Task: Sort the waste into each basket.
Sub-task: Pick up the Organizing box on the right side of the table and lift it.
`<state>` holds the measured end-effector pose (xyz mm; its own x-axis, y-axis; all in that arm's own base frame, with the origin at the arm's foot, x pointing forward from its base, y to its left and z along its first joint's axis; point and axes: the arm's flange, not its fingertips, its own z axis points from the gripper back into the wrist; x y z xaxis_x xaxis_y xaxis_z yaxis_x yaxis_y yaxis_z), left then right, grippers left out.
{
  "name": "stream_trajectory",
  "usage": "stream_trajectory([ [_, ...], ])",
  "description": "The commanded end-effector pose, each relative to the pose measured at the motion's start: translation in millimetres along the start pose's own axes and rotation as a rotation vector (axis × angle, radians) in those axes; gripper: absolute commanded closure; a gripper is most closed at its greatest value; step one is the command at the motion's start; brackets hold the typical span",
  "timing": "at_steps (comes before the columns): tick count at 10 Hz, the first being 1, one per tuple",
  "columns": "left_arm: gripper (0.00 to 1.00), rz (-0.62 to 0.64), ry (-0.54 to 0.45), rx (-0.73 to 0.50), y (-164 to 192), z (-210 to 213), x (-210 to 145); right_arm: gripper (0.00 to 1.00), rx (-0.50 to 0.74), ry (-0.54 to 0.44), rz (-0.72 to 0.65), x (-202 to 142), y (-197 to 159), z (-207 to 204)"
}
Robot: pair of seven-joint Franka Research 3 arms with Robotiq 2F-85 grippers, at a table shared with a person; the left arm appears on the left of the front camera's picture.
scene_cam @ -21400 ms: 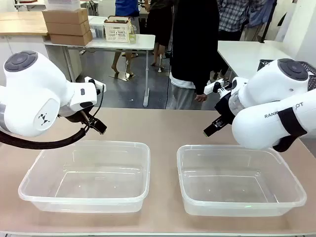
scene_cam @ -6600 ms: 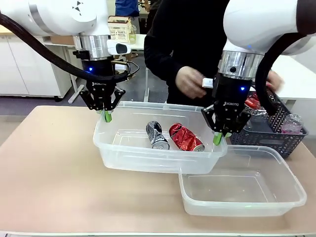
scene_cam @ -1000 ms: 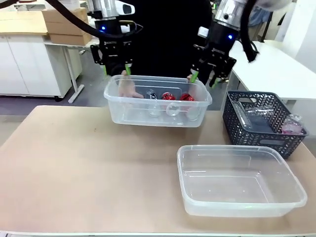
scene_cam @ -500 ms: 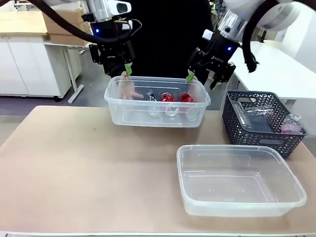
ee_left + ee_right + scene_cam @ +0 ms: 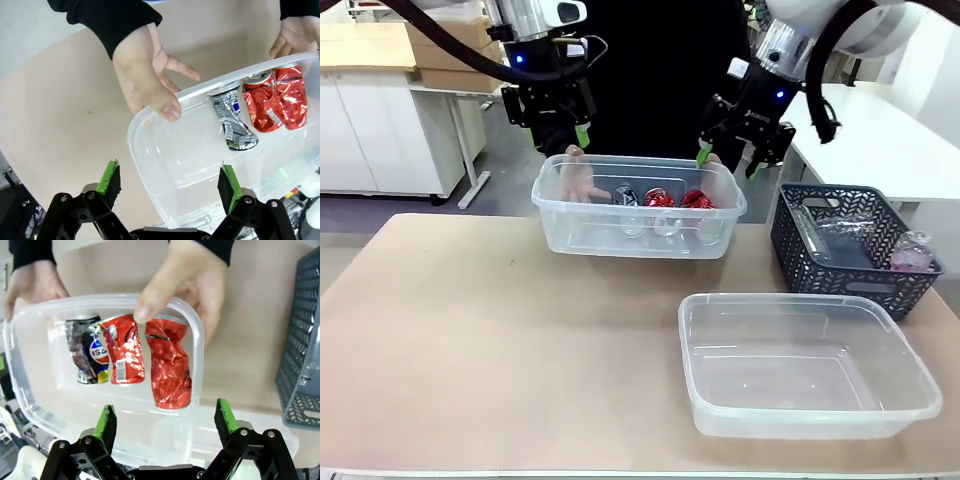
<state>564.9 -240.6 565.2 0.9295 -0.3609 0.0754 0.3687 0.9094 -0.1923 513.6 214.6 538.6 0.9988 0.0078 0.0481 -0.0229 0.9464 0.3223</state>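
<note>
Cans [image 5: 660, 197]: three crushed ones lie side by side in a clear tub [image 5: 582, 228] just below both grippers. They are one dark can [image 5: 625, 195] and two red cans [image 5: 697, 200].

The left gripper [image 5: 558, 140] hangs over one end of the tub, fingers spread wide with nothing between them. In its wrist view the green pads [image 5: 109, 177] straddle the tub's corner and are clear of it. The dark can [image 5: 232, 120] lies ahead of the fingers, and the red cans [image 5: 272, 97] lie beyond it.

The right gripper [image 5: 730, 158] hangs over the other end, also spread wide and empty. From its wrist camera one red can [image 5: 167, 362] sits straight ahead between the fingers. The other red can [image 5: 122, 355] and the dark can [image 5: 87, 357] lie off to one side.

A person holds the tub by its rim. One hand [image 5: 575, 178] is just under the left gripper with its thumb hooked over the rim. The other hand [image 5: 713, 163] is just under the right gripper, gripping the same way. The tub is lifted off the table.

A second tub [image 5: 800, 298] sits on the table well below the right gripper, on the near side. A grey basket [image 5: 830, 270] stands out to the right gripper's outer side, apart from it, with clear bottles [image 5: 835, 232] inside.
</note>
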Motion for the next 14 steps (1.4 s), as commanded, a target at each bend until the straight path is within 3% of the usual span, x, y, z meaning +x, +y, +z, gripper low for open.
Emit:
stream_trajectory([
  [1,0.0,0.015,-0.001,0.012,0.0,0.5,1.9,0.0,0.028,0.007,0.019,-4.3,-7.8,-4.6],
  [3,0.0,0.001,-0.011,-0.008,-9.8,23.2,-20.6,0.0,0.001,0.001,0.0,-0.4,-0.1,-0.2],
  [4,0.0,0.003,-0.05,0.018,-21.1,36.8,-57.8,0.0,0.003,-0.092,0.03,-48.1,-23.3,27.3],
  [5,0.0,-0.018,-0.077,0.011,-27.2,42.2,-102.4,0.0,0.022,-0.119,0.033,-92.0,-53.1,46.8],
  [7,0.0,-0.075,-0.031,-0.034,-39.3,23.7,-163.8,0.0,-0.063,-0.279,-0.087,-164.2,-95.4,52.8],
  [9,0.0,-0.083,0.003,0.058,-68.9,-5.2,-147.9,0.0,-0.127,-0.389,-0.092,-174.2,-85.9,42.7],
  [10,0.0,-0.042,-0.023,0.016,-51.9,36.6,-156.2,0.0,-0.038,-0.236,-0.083,-152.6,-92.3,60.3],
  [11,0.0,-0.076,0.019,0.037,-69.9,-5.7,-162.2,0.0,-0.085,-0.351,-0.079,-188.3,-97.6,51.0],
  [13,0.0,-0.078,0.016,0.041,-77.6,-15.0,-155.7,0.0,-0.106,-0.317,-0.051,-190.6,-101.2,45.0],
  [14,0.0,-0.113,0.076,-0.018,-97.7,-39.9,-146.9,0.0,-0.159,-0.148,0.071,-207.7,-125.8,32.0],
])
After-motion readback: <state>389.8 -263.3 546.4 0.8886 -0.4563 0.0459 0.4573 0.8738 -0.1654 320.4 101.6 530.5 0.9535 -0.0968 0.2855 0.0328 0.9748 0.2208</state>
